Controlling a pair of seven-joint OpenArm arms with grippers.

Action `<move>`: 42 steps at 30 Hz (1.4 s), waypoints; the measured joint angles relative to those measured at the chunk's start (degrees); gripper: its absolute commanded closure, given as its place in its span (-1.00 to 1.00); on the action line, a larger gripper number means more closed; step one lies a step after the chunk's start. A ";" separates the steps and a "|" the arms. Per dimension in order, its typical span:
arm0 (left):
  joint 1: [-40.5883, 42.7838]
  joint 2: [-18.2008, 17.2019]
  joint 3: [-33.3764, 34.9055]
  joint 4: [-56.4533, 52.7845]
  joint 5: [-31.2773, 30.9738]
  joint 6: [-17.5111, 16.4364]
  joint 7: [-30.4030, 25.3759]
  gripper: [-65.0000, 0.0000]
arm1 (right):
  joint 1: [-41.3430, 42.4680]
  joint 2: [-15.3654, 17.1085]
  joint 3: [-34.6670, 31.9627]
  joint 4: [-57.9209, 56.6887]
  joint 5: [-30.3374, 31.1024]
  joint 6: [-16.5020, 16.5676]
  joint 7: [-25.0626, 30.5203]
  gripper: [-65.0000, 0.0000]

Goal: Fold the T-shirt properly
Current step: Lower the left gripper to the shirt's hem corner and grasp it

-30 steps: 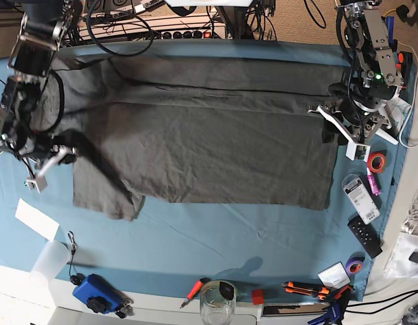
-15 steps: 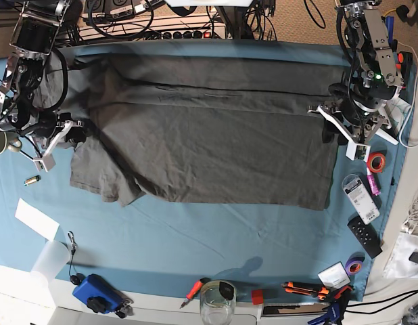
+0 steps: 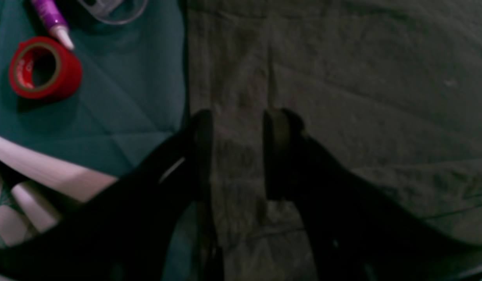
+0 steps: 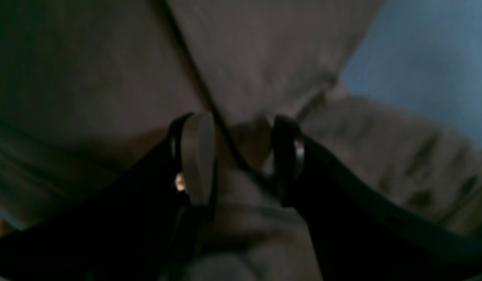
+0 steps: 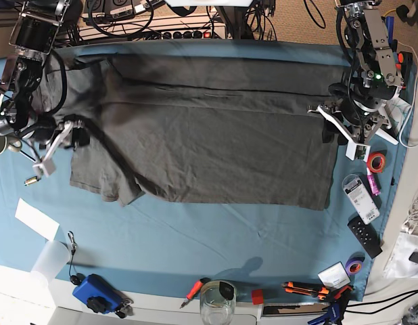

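The right fingers [image 4: 241, 156] had just parted, releasing the T-shirt [image 5: 202, 145] sleeve beneath them on the surface [image 5: 195, 237], while the left fingers [image 3: 235, 154] hovered half-open, empty, over its hem.

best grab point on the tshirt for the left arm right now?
Judging by the pose, the hem edge of the T-shirt, where it meets the teal cloth. The open left pincer straddles that straight, flat edge already; come straight down and slip one finger under from the cloth side.
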State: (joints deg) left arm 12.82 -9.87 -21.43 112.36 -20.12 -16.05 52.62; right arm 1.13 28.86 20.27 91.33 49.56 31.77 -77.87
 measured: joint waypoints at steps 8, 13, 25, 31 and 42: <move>0.02 0.00 0.00 0.02 -0.02 -0.02 -0.02 0.32 | 3.26 0.00 7.34 1.60 -9.35 -3.41 10.93 0.21; 0.13 0.00 0.09 0.00 0.00 -0.02 0.00 0.32 | 11.87 0.02 8.02 -12.61 -10.43 -5.68 11.67 0.21; 0.15 0.00 0.04 0.00 0.00 -0.02 0.00 0.32 | 25.40 -0.31 7.96 -39.28 -11.43 -5.64 11.80 0.21; 0.00 0.02 0.04 0.00 0.00 -0.02 0.00 0.32 | 25.20 -2.25 8.11 -45.38 -13.16 -5.92 12.72 0.21; 0.00 0.00 0.04 0.00 -0.02 -0.02 -0.04 0.32 | 25.73 -5.27 8.13 -46.34 -13.60 -4.72 16.26 0.21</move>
State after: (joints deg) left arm 12.82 -9.87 -21.39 112.36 -20.14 -16.08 52.58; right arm 26.85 23.59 28.40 44.99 35.97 27.05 -61.60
